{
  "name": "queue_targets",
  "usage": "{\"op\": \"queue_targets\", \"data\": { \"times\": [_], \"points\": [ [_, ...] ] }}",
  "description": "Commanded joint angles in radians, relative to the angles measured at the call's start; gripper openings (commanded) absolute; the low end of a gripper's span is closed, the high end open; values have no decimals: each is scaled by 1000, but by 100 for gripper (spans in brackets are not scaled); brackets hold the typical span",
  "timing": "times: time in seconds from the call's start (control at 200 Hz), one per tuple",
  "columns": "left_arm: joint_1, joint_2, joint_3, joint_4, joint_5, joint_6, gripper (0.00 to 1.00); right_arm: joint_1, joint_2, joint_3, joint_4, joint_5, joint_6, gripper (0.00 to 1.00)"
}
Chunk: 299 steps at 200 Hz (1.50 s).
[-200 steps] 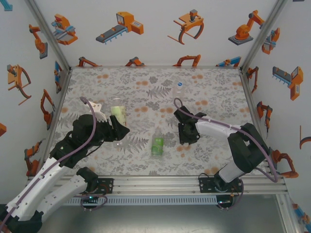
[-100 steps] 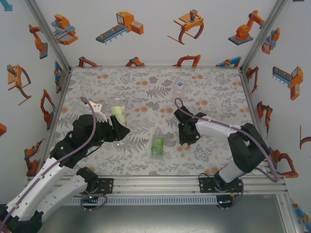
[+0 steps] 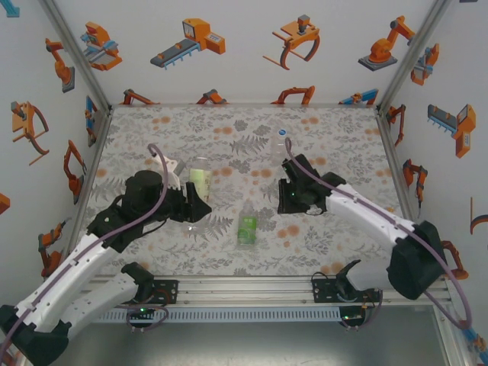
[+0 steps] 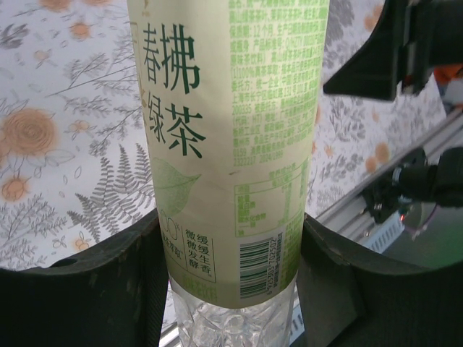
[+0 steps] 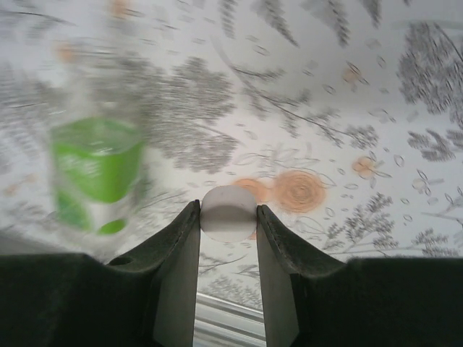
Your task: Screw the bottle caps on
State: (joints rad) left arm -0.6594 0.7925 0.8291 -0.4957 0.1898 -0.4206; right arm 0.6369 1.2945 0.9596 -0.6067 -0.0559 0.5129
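My left gripper is shut on the lower part of the clear bottle with the pale yellow-green label; from above, that bottle stands tilted in the left gripper, left of centre. My right gripper is shut on a small white bottle cap, held above the patterned table. In the top view the right gripper hangs right of centre. The bottle with the bright green label lies on its side between the arms, blurred in the right wrist view.
An unlabelled clear bottle stands upright at the back, behind the right gripper, with a bluish top. The aluminium rail runs along the near edge. Walls close in the table on three sides.
The right gripper has closed on the white cap and lifted it away from the near edge. The left arm has carried its bottle a little to the right.
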Motion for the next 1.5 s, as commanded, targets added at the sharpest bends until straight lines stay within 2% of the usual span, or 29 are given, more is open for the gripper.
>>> {"op": "queue_targets", "data": {
  "times": [0.0, 0.14, 0.29, 0.461, 0.576, 0.731, 0.926, 1.492],
  "points": [
    [0, 49, 87, -43, 156, 204, 0, 6, -93, 38, 43, -143, -142, 19],
    [-22, 119, 162, -167, 198, 399, 0, 6, -209, 46, 147, -267, -281, 9],
    [-63, 192, 232, -289, 230, 606, 0, 6, -288, 77, 246, -488, -442, 8],
    [-198, 246, 273, -390, 196, 861, 0, 6, -278, 184, 206, -766, -671, 5],
    [-268, 271, 293, -416, 139, 927, 0, 6, -290, 217, 181, -877, -808, 0],
    [-314, 284, 320, -416, 135, 939, 0, 7, -325, 210, 112, -941, -980, 0],
    [-353, 269, 335, -354, 139, 924, 0, 9, -373, 119, 170, -1017, -994, 0],
    [-368, 247, 331, -297, 166, 904, 0, 14, -435, 24, 184, -931, -1028, 0]
  ]
}}
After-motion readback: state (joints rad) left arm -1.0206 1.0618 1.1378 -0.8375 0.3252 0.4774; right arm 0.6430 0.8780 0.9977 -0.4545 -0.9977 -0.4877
